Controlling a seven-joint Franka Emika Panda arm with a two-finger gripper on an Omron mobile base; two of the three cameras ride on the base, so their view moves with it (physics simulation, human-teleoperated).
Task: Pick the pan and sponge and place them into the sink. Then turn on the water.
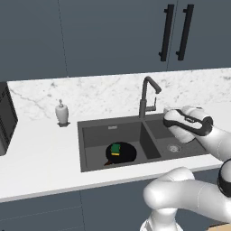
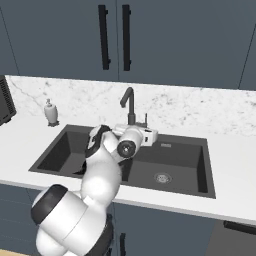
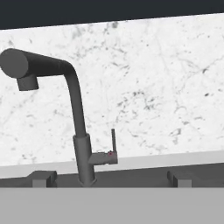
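Observation:
The black pan (image 1: 129, 154) lies in the left basin of the dark grey sink (image 1: 95, 135), with the green and yellow sponge (image 1: 116, 149) resting on it. The gooseneck tap (image 1: 145, 96) (image 3: 78, 127) stands behind the divider between the basins. No water runs from its spout. My gripper (image 3: 110, 180) is open, fingers wide apart, hovering over the sink (image 2: 186, 156) just in front of the tap (image 2: 129, 102). In the hand view the tap's thin upright lever (image 3: 113, 142) stands straight ahead between my fingertips (image 3: 42, 177). The hand (image 2: 145, 135) sits level with the tap's base.
A white soap dispenser (image 1: 62, 113) (image 2: 50, 112) stands on the counter left of the sink. A dark appliance (image 1: 4, 118) sits at the far left. A marble backsplash (image 3: 153, 87) rises behind the tap, with dark cabinets above.

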